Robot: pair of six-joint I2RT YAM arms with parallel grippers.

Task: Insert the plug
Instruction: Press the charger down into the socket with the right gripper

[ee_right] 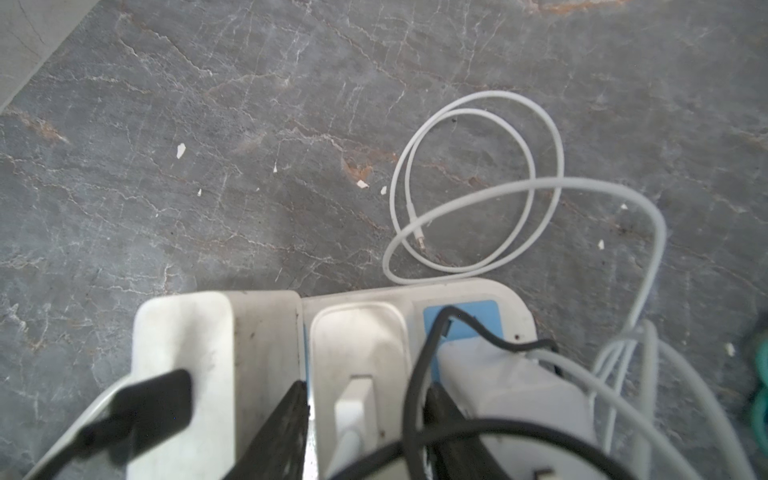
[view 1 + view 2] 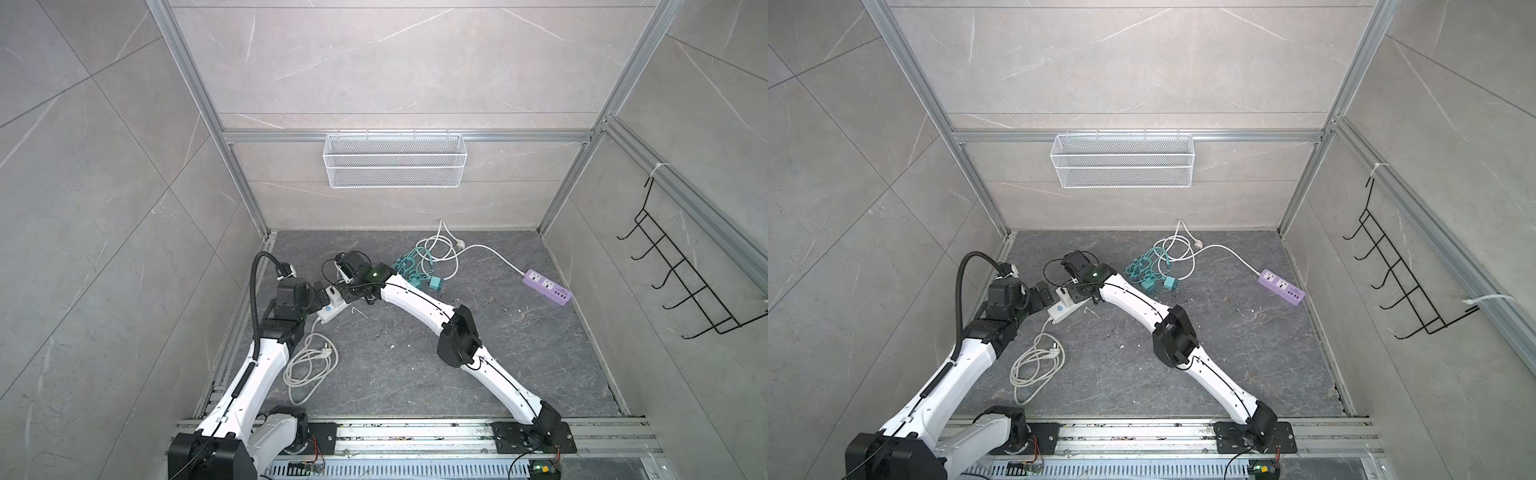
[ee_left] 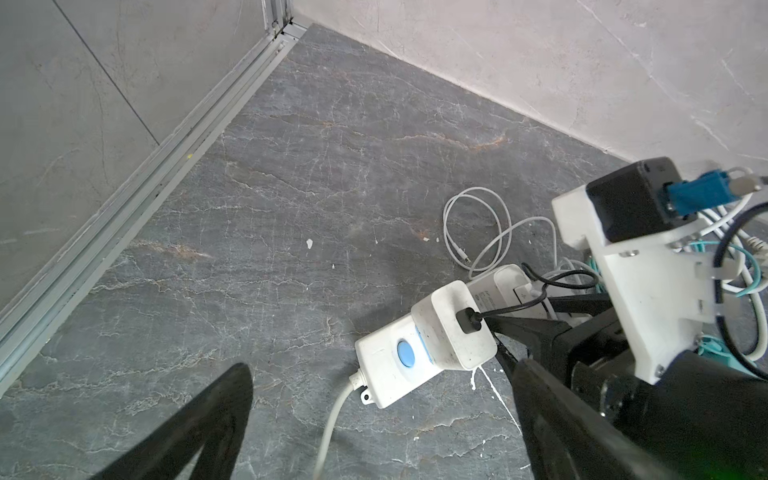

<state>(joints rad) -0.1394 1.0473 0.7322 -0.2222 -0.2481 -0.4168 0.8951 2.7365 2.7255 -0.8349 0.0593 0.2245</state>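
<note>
Right wrist view: the plug (image 1: 357, 345) looks seated mid-row in the strip (image 1: 513, 305), with the right tool (image 1: 368, 388) straddling it; gripping or slack, I cannot tell. The left tool (image 3: 380, 370) gapes wide near the strip's switch end. Probably a light, rigid, smooth shell: take its flat sides.

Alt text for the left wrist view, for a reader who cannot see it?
A white power strip with a blue button lies on a dark stone floor, with a white charger and its black cable seated in it. The right arm stands beside the charger, and the left gripper is open in the foreground.
</note>
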